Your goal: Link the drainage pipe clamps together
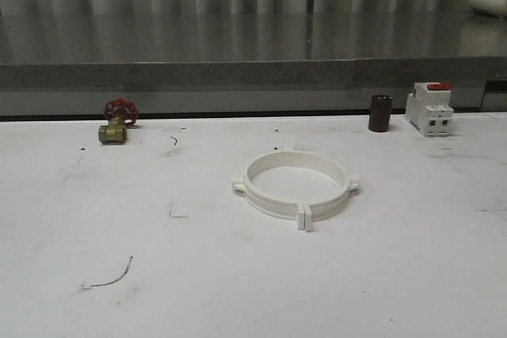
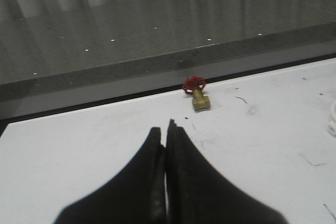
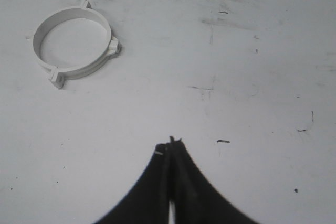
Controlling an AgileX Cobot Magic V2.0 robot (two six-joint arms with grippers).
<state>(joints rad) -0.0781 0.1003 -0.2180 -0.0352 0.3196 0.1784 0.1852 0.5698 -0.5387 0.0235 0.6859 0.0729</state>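
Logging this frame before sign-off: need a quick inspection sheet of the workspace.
Surface: white table, scuffed with dark marks.
Job's things: drainage pipe clamps lie together as a closed ring, mid-table, tabs meeting at the front.
Clutter: brass valve with red handle back left; dark cylinder and breaker with red top back right.
Grippers: left gripper shut, empty; right gripper shut, empty.
Cables: nothing seen.
Surroundings: grey counter ledge behind the table.
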